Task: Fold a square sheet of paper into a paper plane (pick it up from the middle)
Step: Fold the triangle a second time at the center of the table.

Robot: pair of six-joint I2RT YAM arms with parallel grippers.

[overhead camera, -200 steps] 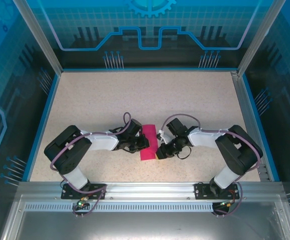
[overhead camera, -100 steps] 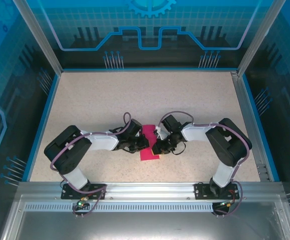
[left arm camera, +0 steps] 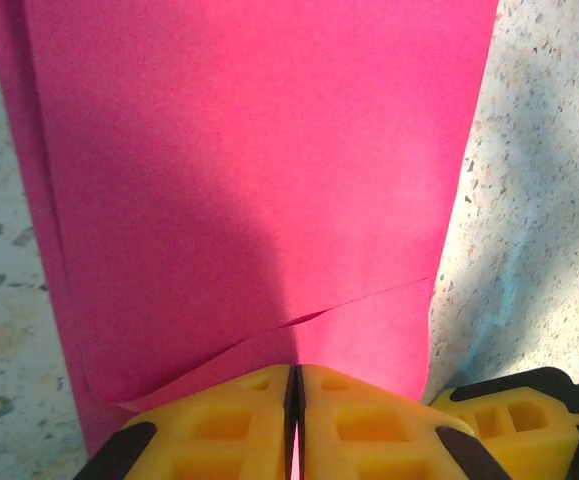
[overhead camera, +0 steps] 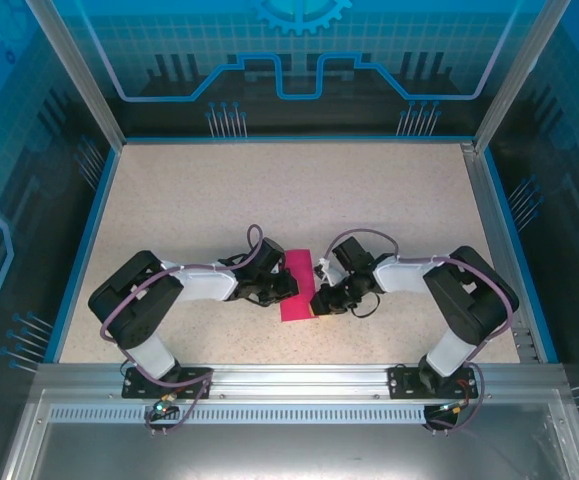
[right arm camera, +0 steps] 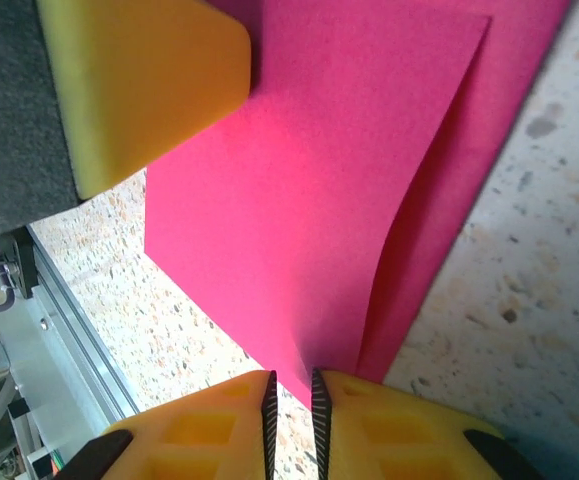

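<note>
Both arms are in on the folded sheet of paper [overhead camera: 299, 306], which lies as a narrow magenta strip near the middle of the worktop's [overhead camera: 269, 190] near edge. The left gripper [overhead camera: 283, 290] holds down its left side, fingers pressed together with paper flat under their tips. Opposite, the right gripper [overhead camera: 317, 300] has its fingers nearly closed on the right edge, where the top layer curls up.
</note>
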